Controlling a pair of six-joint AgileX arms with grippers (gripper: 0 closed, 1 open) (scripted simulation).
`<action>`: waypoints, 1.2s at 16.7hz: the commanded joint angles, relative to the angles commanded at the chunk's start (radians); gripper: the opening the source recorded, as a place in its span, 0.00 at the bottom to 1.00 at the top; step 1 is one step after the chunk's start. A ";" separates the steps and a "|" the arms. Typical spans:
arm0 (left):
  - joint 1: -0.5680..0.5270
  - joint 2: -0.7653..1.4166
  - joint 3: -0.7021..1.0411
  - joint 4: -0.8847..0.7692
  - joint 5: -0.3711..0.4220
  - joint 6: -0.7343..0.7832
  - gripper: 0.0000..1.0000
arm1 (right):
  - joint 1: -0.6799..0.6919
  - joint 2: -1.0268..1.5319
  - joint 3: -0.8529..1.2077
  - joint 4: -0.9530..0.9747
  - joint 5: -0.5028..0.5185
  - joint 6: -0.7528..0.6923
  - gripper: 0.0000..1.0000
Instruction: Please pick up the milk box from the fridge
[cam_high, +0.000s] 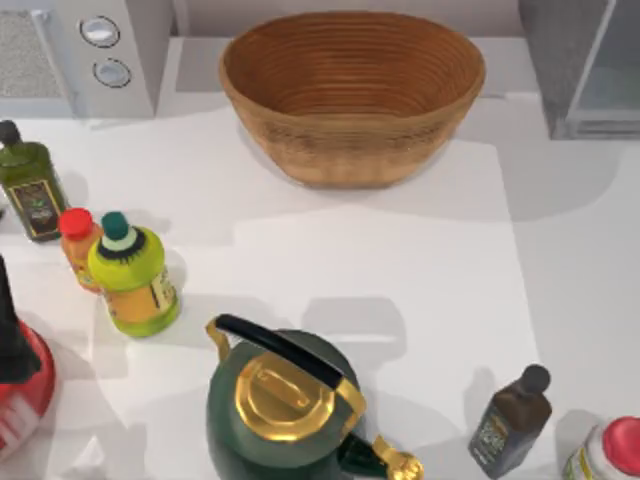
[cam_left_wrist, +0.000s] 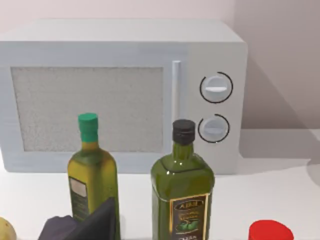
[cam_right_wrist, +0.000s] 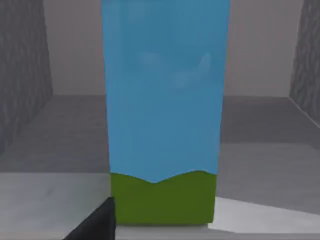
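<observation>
The milk box (cam_right_wrist: 165, 100), light blue with a green base band, stands upright on the floor of the fridge (cam_right_wrist: 45, 150), between its speckled grey walls. It is very close in the right wrist view, and its top is cut off. A dark part of my right gripper (cam_right_wrist: 95, 225) shows beside the carton's lower corner. From above, the fridge (cam_high: 590, 70) sits at the table's back right corner. My left gripper (cam_left_wrist: 80, 225) is parked low at the left, facing the olive oil bottles.
A wicker basket (cam_high: 350, 95) stands at the back centre and a microwave (cam_high: 100, 50) at the back left. Bottles (cam_high: 133, 275) crowd the left side. A green and gold kettle (cam_high: 285, 405) is at the front centre, a dark bottle (cam_high: 510, 420) at the front right.
</observation>
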 joint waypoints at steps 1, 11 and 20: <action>0.000 0.000 0.000 0.000 0.000 0.000 1.00 | 0.027 0.030 0.081 -0.039 0.028 0.000 1.00; 0.000 0.000 0.000 0.000 0.000 0.000 1.00 | 0.161 0.153 0.382 -0.238 0.165 0.001 1.00; 0.000 0.000 0.000 0.000 0.000 0.000 1.00 | 0.179 0.264 0.598 -0.340 0.184 0.000 1.00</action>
